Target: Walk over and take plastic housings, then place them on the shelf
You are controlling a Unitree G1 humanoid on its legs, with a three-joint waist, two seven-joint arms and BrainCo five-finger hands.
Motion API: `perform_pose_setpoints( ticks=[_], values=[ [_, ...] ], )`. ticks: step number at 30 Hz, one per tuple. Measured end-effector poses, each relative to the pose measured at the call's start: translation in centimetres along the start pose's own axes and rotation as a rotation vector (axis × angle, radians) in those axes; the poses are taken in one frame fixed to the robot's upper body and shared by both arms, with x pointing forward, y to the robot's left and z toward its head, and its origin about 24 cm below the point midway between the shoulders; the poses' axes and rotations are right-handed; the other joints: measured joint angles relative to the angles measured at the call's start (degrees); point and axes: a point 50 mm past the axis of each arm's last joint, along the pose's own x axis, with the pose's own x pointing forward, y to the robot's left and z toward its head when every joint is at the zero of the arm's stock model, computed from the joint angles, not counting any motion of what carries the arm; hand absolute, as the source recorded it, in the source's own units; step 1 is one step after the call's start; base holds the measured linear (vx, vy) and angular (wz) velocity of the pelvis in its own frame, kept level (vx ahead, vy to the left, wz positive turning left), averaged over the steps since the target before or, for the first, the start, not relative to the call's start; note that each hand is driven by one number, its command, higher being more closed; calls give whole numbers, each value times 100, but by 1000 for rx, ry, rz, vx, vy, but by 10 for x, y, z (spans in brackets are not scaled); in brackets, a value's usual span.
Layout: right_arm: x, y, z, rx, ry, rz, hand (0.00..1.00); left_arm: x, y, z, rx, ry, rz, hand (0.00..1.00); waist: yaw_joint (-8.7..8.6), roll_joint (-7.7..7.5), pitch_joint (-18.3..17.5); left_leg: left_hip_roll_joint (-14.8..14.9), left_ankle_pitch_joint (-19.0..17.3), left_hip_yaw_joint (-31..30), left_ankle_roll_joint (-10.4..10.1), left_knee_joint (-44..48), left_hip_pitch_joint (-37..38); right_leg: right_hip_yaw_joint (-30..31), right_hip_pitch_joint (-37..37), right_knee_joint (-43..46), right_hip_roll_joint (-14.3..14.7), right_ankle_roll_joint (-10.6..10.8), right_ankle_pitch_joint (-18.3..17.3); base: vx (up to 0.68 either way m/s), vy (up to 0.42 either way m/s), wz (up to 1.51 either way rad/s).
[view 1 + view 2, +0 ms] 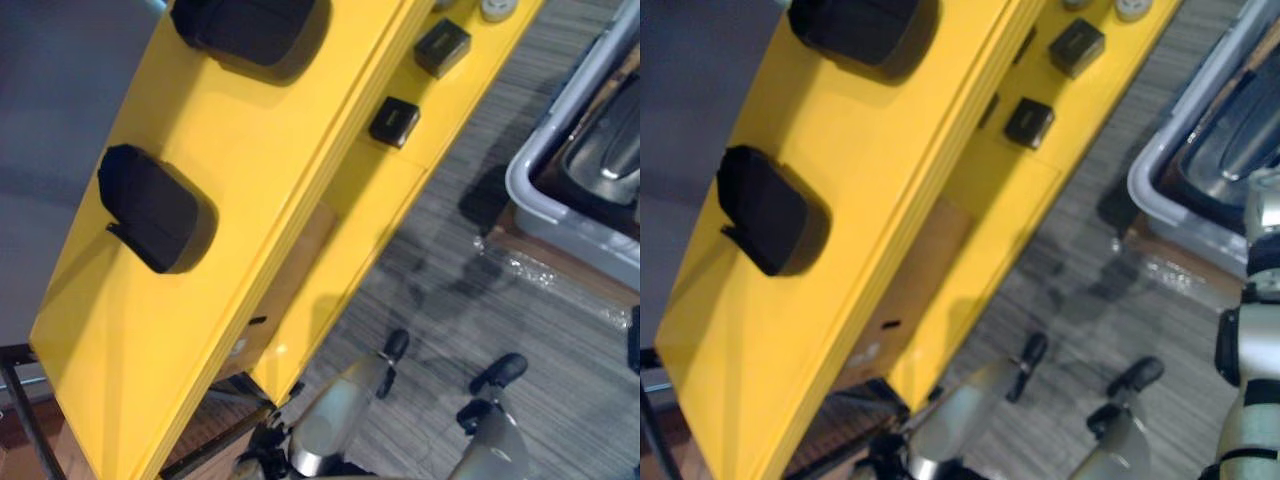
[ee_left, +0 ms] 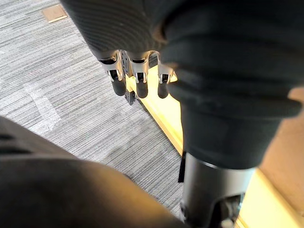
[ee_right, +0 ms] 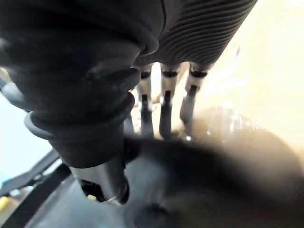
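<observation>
A black housing (image 1: 150,207) lies flat on the top level of a yellow shelf (image 1: 250,200), about midway along the part in view. A second housing (image 1: 245,28) lies farther along the same level, well apart from the first. On the shelf's lower level, which juts out beside the top one, two small black boxes (image 1: 395,121) (image 1: 442,47) lie near each other.

To the robot's right a grey bin (image 1: 540,200) stands on a sheet of cardboard (image 1: 560,265) on the grey carpet (image 1: 480,300). It holds at least one more dark housing (image 1: 610,155), though how many cannot be told.

The left robot hand (image 2: 137,80) hangs over the carpet just beside the shelf's yellow edge, its fingers straight and holding nothing. The right robot hand (image 3: 166,104) is closing, fingers pointing straight out. A dark blurred form lies just past the fingertips, and what it is cannot be told.
</observation>
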Motion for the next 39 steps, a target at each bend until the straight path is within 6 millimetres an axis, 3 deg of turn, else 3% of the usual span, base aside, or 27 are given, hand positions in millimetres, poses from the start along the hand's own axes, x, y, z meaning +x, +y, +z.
perform_pose_setpoints(
  ticks=[13, 22, 27, 32, 36, 38, 39],
  values=[
    [6, -5, -18, -38, 121, 10, 100, 1, -2, 4, 18, -8, -7, 0, 5, 23, -18, 14, -127, -9, 18, 322, -218, -21, -69, 94, 19, -8, -20, -15, 28, 1],
    [10, -11, -21, -89, 98, -57, 100, 1, -3, 11, 38, -39, -12, 0, -1, 22, -18, 15, -134, 52, 32, 377, -297, 19, -160, 98, 15, 14, -2, 5, 35, -2],
    [12, -16, -19, -74, 72, -95, 100, 0, -6, 25, 29, -121, -15, 0, -46, 9, -8, 30, -138, 77, 28, 391, -291, 40, -162, 100, 56, 33, 15, 17, 8, -2],
    [12, -17, -15, -47, 33, -112, 100, -4, -3, 26, -16, -147, 14, 0, -184, -47, 35, 94, -232, 94, -8, 562, -287, 104, -150, 187, 117, 19, 11, 7, 30, -8],
    [13, -19, -8, -45, -43, -149, 100, -9, 3, 32, -28, -184, 43, 0, -347, -229, 175, 150, -264, 201, 14, 590, -177, 138, -92, 270, 121, -23, -19, -27, 37, -11],
    [12, -20, -6, -49, -67, -163, 100, -13, 7, 39, -60, -228, 60, 0, -417, -298, 226, 175, -280, 205, 20, 600, -113, 133, -17, 266, 130, -62, -45, -50, 37, 1],
    [12, -21, -4, -51, -79, -168, 100, -18, 0, 56, -88, -325, 21, 0, -477, -306, 233, 179, -281, 195, 19, 599, -80, 107, 43, 258, 148, -65, -47, -69, 14, 4]
  ],
)
